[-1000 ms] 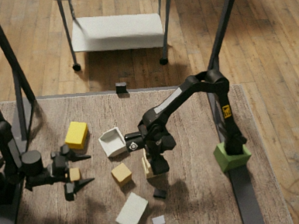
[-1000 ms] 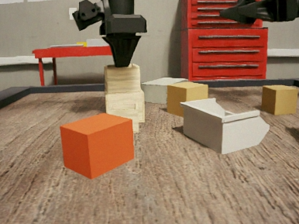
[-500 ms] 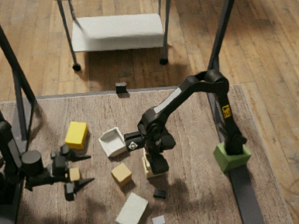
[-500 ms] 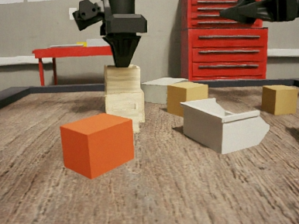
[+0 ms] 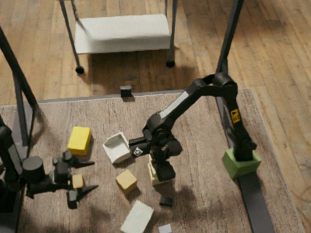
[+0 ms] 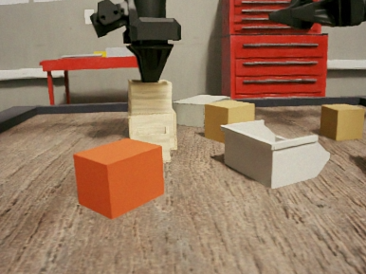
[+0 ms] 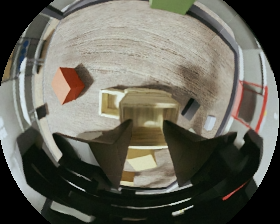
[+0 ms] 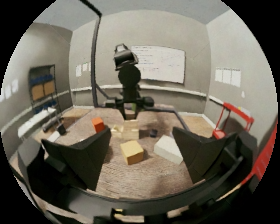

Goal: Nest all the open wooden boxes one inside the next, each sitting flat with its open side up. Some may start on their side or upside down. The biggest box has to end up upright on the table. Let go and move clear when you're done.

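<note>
My left gripper is shut on a small open wooden box, fingers reaching down into it. That box stands upright and sits partly inside a larger pale wooden box on the table. In the top view the gripper covers most of both boxes. The left wrist view shows the boxes between the fingers. A white open box lies tilted just beside them and also shows in the exterior view. My right gripper is open and empty, held high above the table.
An orange cube stands close to the stacked boxes. A tan cube, a small tan cube below the right gripper, a yellow block and a pale block lie on the table. A green block surrounds the left arm's base.
</note>
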`<action>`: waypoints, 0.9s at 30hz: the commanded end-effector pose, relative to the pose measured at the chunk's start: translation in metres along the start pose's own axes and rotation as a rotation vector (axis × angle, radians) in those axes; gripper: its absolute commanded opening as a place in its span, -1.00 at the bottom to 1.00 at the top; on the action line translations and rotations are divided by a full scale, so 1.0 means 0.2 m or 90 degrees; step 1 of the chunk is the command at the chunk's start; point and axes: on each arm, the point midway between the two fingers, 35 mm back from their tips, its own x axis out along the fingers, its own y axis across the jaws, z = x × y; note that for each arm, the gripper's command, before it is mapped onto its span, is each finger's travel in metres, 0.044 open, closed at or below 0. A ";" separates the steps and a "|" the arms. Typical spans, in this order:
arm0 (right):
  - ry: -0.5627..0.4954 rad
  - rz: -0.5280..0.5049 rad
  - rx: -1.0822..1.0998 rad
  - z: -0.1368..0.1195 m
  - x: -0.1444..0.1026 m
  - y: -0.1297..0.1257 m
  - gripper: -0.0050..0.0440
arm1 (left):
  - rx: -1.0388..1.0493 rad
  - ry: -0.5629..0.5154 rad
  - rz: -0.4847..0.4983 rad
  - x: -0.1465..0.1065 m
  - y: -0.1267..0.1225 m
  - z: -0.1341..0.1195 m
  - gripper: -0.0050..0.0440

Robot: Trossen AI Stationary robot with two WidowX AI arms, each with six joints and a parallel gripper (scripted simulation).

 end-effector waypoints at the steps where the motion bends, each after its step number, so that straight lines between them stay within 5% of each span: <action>1: -0.001 0.000 0.002 0.00 0.00 0.00 0.84 | 0.007 0.013 0.002 -0.03 0.02 -0.04 0.25; 27: -0.001 0.000 0.002 0.00 0.00 0.00 0.84 | 0.003 0.002 0.003 0.03 0.01 -0.04 0.25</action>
